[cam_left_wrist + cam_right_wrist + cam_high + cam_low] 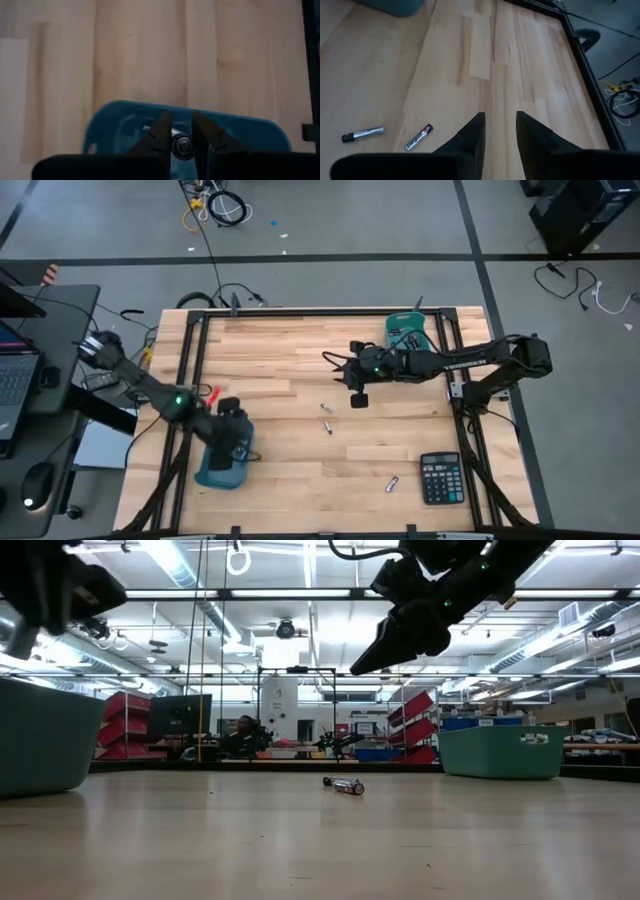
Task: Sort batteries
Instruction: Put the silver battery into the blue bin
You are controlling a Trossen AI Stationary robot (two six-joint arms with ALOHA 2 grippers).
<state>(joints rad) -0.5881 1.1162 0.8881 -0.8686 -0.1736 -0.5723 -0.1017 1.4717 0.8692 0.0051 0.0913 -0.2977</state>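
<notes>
My left gripper (pixel 232 442) hangs over the near-left teal bin (pixel 212 472) and is shut on one battery (pixel 181 145), which the left wrist view shows end-on above the bin (pixel 120 120). My right gripper (pixel 358 398) hovers open above the middle of the table with nothing between its fingers (pixel 499 125). Two silver-and-black batteries (pixel 325 408) (pixel 329 425) lie flat on the wood just left of it; the right wrist view shows them (pixel 363 134) (pixel 419 137). A third battery (pixel 393 482) lies near the calculator. My left gripper pinches the battery by its round sides (pixel 173 145) between its two fingers (pixel 159 136). The battery's end face looks back toward the wrist, so it lies along the fingers. The fingers slant steeply down from above. The battery is lifted clear above the bin.
A second teal bin (pixel 408 332) with small items stands at the far right. A black calculator (pixel 441 478) lies at the near right. Black frame rails (pixel 190 380) run along the table's edges. Bare wood stretches between the two bins.
</notes>
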